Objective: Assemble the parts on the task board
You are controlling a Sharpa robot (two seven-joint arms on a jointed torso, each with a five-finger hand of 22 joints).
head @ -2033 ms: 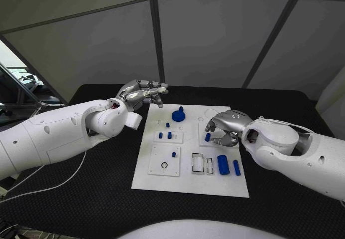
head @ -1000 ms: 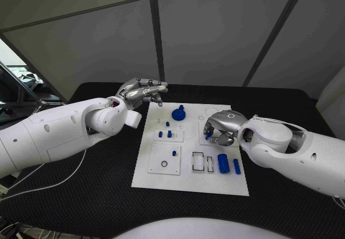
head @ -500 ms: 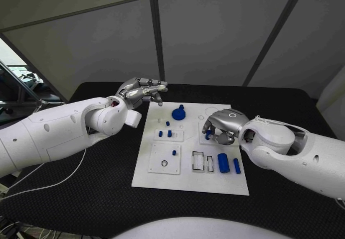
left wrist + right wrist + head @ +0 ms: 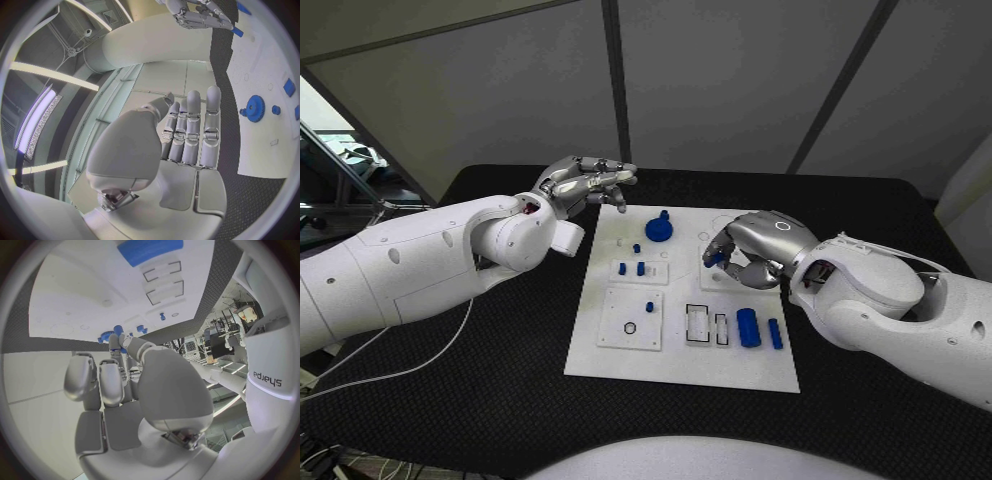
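The white task board [image 4: 682, 362] lies in the middle of the black table. My right hand [image 4: 756, 250] hovers over the board's right middle and pinches a small blue part [image 4: 714, 259] between thumb and a finger; the right wrist view shows that part [image 4: 117, 333] at the fingertips. My left hand [image 4: 587, 181] hangs beyond the board's far left corner with straight fingers and holds nothing; the left wrist view shows the palm [image 4: 187, 131] bare. A blue gear [image 4: 658, 231] stands at the board's far end.
Small blue pegs [image 4: 639, 269] stand in a plate left of my right hand, and one more peg [image 4: 649, 307] sits nearer me. A blue cylinder [image 4: 747, 329] and a thin blue bar [image 4: 775, 336] lie near the board's right edge beside two rectangular slots [image 4: 698, 325].
My right hand has risen a little from the board and shifted towards its far end, carrying the small blue part. The left hand has stayed in place.
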